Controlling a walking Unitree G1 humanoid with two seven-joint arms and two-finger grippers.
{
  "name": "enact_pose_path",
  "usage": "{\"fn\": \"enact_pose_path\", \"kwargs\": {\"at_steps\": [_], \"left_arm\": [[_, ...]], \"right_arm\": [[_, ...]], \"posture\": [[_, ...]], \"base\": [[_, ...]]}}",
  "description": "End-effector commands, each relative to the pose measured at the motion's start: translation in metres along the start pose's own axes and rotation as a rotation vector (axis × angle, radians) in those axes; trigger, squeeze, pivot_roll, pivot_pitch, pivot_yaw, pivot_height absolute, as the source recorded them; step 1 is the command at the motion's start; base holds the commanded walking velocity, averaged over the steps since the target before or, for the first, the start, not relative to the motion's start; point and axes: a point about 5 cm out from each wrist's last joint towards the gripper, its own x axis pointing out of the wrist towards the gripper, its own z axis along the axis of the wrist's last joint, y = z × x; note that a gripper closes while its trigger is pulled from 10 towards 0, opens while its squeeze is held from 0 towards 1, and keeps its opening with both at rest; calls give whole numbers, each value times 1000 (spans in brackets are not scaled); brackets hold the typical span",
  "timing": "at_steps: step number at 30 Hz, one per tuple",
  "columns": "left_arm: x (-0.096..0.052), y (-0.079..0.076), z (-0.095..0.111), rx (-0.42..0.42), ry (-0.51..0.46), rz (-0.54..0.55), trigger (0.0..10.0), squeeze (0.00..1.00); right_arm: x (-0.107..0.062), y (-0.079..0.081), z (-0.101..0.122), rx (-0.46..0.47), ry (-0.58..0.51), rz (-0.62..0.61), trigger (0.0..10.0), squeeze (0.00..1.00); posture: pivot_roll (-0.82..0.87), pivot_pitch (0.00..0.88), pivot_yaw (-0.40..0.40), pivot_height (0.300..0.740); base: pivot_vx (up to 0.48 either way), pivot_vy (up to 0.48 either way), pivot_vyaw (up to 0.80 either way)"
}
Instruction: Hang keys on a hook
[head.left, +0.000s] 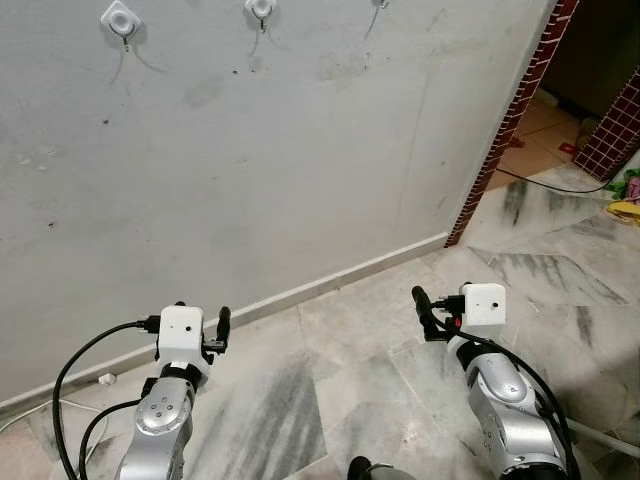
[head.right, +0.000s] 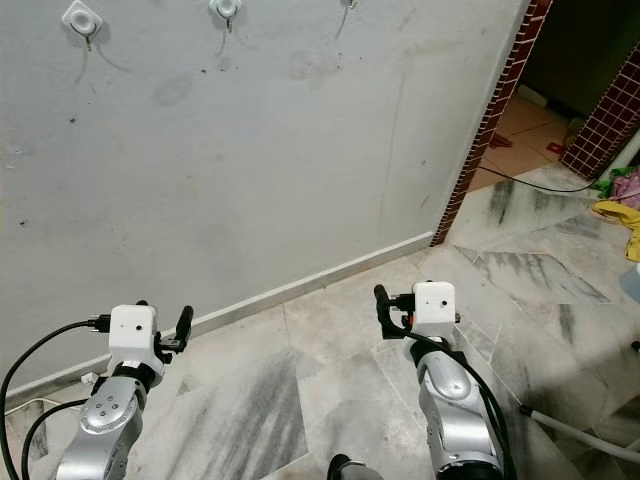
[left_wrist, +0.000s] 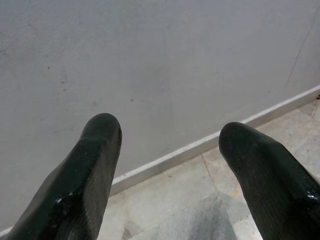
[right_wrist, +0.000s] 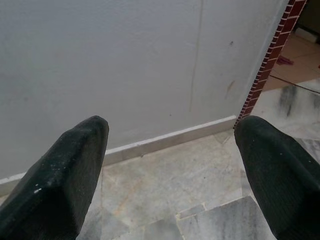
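Task barely begun: left gripper (left_wrist: 167, 165) and right gripper (right_wrist: 172, 170) both spread and empty, low beneath the wall hooks (head.left: 261, 10), no keys held.

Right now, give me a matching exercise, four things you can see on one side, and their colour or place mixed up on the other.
Things:
1. wall hooks
2. doorway edge
3. floor
4. left gripper

Descriptions:
A. red brick pattern
B. grey veined marble
C. high on the grey wall
D. black fingers spread apart, nothing between them

Pairs: 1-C, 2-A, 3-B, 4-D
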Motion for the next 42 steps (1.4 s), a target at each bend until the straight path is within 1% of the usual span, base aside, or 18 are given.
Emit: {"fn": "enact_pose_path", "kwargs": {"at_steps": [1,8,14,32,42], "left_arm": [[0,2,0,7,7,12,10000,0],[-1,3,-2,6,18,17,10000,0],[0,0,-3,7,27,8,10000,0],[0,-2,-3,6,34,2,10000,0],[2,-4,-2,4,36,-6,10000,0]], "right_arm": [[-1,2,-1,2,10,10,10000,0],[-1,2,-2,1,13,12,10000,0],[-1,0,-2,2,14,8,10000,0],[-2,-2,-1,3,14,-3,10000,0],[-2,-4,4,-11,-3,-7,10000,0]], "posture": [[-13,132,0,740],[-13,133,-3,740],[-14,133,-6,740],[-25,137,-4,740],[-39,137,-3,740]], "base": [[-255,0,0],[-282,0,0],[-301,0,0],[-311,0,0],[-313,0,0]]}}
